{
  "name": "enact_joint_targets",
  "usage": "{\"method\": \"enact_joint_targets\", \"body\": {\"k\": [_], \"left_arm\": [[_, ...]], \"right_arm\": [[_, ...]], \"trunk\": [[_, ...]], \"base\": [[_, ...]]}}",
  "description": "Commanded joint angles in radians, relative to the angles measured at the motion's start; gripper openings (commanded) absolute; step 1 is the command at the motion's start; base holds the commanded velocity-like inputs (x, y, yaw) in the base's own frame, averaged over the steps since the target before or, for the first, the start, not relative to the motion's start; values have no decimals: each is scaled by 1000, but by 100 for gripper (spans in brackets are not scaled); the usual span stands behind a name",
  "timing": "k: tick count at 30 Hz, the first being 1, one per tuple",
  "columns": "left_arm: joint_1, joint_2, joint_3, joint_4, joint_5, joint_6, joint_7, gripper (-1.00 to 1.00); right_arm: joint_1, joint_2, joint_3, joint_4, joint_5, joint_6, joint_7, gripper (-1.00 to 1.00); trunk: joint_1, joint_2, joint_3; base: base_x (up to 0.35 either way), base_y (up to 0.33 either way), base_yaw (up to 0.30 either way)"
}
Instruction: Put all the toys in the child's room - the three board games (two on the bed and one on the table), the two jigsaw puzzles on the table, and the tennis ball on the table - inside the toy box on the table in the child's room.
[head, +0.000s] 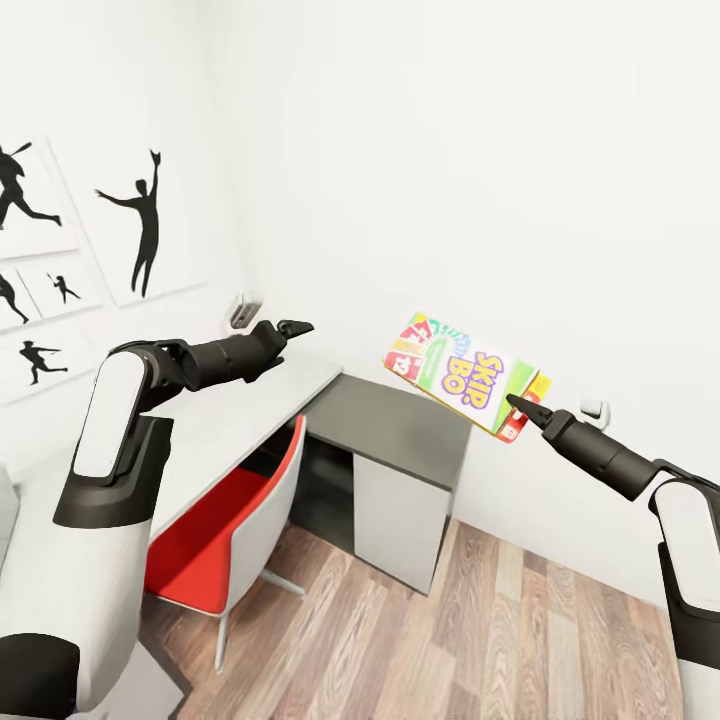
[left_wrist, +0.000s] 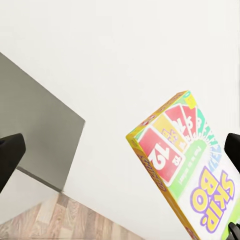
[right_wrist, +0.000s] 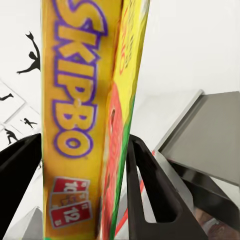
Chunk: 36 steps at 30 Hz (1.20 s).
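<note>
A colourful Skip-Bo board game (head: 465, 375) hangs in the air to the right of the table (head: 240, 410), tilted, with my right gripper (head: 522, 408) shut on its lower right edge. In the right wrist view the box's yellow spine (right_wrist: 85, 100) stands between the two black fingers (right_wrist: 150, 180). My left gripper (head: 290, 332) is held out over the table's pale top, open and holding nothing. In the left wrist view, the left gripper (left_wrist: 120, 155) has its fingers (left_wrist: 10, 160) wide apart, and the board game (left_wrist: 185, 165) faces it against the white wall.
The table's pale grey end panel (head: 400, 415) faces me, with a red chair (head: 215, 520) tucked under the top. Silhouette pictures (head: 140, 230) hang on the left wall. Wood-plank floor (head: 450, 640) lies ahead to the right. White walls meet in a corner behind the table.
</note>
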Motion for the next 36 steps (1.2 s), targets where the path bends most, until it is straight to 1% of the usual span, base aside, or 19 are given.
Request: {"method": "enact_joint_targets", "body": {"k": [1,9,14,22,36], "left_arm": [[-1,1,-1,-1,9,0,10,100],[-1,1,-1,-1,9,0,10,100],[-1,1,-1,-1,9,0,10,100],[-1,1,-1,-1,9,-1,8,100],[-1,1,-1,-1,9,-1,7,100]], "right_arm": [[-1,0,-2,0,-4,7,5,-100],[-1,0,-6,-2,-8,8,5,-100],[-1,0,-7,-3,-8,8,5,-100],[-2,0,-7,-3,-8,7,5,-100],[-2,0,-8,-6,-6,7,1,-100]], "trunk": [[0,-2,-2],[0,-2,-2],[0,-2,1],[0,-2,10],[0,-2,27]], "base": [[-314,60,-1],[-286,126,-1],[-204,158,0],[-73,60,0],[-11,9,4]]}}
